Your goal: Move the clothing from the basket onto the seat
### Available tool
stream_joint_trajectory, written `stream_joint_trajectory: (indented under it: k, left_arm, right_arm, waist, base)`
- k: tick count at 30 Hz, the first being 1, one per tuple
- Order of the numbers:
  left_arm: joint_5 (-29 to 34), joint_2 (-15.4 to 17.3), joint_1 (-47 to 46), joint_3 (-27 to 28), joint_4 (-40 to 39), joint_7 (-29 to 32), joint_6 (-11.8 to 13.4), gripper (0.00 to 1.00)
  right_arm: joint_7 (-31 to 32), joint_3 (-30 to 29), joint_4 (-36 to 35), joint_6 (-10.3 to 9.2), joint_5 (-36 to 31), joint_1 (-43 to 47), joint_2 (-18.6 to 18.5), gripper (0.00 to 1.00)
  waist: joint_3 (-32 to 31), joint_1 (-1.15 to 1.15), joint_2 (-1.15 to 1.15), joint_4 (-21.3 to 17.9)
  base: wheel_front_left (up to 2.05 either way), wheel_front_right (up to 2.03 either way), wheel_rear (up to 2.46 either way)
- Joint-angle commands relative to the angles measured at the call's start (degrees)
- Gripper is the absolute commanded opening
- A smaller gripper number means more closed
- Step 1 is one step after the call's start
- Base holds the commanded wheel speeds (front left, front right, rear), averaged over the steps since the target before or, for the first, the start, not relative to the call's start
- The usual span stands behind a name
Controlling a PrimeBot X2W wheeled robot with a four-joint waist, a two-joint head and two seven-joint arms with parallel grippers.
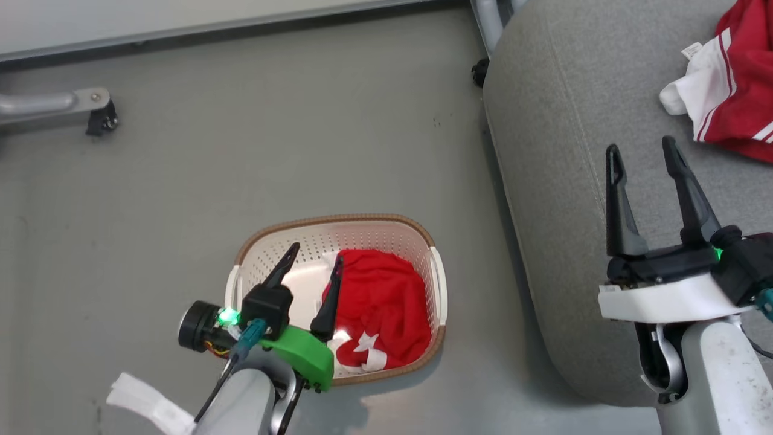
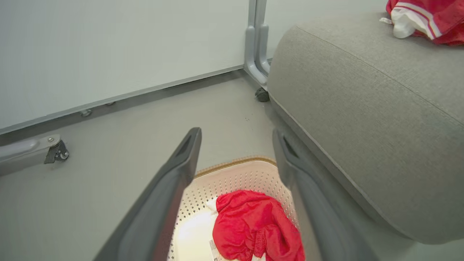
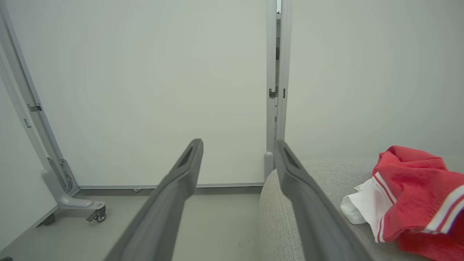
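On the left, the left gripper hangs over the one basket with its fingers apart and empty. The clothing lies crumpled inside, toward the right wall. It looks soft, light and floppy, so I would pinch a raised fold on top. Further right, the right gripper is also spread and empty over the one seat. A second red garment lies there, so two garments in all.

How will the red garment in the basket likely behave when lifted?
Probably floppy: the red garment lies crumpled in the basket, so it should sag from a pinch. Likely light: thin, soft-looking cloth. A single caught fold might slip free.
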Motion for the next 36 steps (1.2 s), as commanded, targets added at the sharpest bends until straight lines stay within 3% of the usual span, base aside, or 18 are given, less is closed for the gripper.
stream_joint_trajectory:
  k: [1, 11, 18, 23, 32, 36]
  left_arm:
    - [0.87, 0.24, -3.41, -1.25, 3.44, 0.03, -0.62, 1.0]
    - [5.82, 0.35, -22.81, -9.37, 26.49, 0.01, -2.18, 1.0]
    - [6.18, 0.43, -32.33, -11.99, 37.96, 0.01, -2.35, 1.0]
    - [5.19, 0.38, -36.31, -14.09, 42.53, 0.3, -2.44, 1.0]
    - [0.38, 0.37, -40.31, -23.4, 43.9, 4.0, -2.41, 1.0]
    - [-1.37, 0.33, -42.61, -23.91, 44.97, 6.6, -2.25, 1.0]
  right_arm:
    - [-0.02, -0.08, -0.86, -0.06, 0.03, -1.77, -0.46, 1.0]
    - [-0.03, -1.57, -6.26, -0.06, 0.03, -8.99, 0.13, 1.0]
    - [-0.03, -3.92, -10.83, -0.06, 0.7, -11.58, 1.1, 1.0]
    - [-0.03, -6.06, -14.25, -0.06, 1.34, -13.5, 1.6, 1.0]
    - [-0.02, -6.43, -16.82, -0.06, 1.83, -15.42, 1.68, 1.0]
    - [-0.02, -5.83, -17.52, -0.06, 1.24, -15.61, 1.7, 1.0]
  waist:
    - [10.2, 0.0, 0.0, -3.24]
    - [25.47, 0.0, 0.0, -7.85]
    - [33.5, 0.0, 0.0, -10.46]
    - [37.87, 0.0, 0.0, -11.69]
    - [43.16, 0.0, 0.0, -11.99]
    - [44.72, 0.0, 0.0, -12.1]
  base:
    - [0.0, 0.0, 0.0]
    - [0.0, 0.0, 0.0]
    - [0.0, 0.0, 0.0]
    - [0.0, 0.0, 0.0]
    - [0.0, 0.0, 0.0]
    - [0.0, 0.0, 0.0]
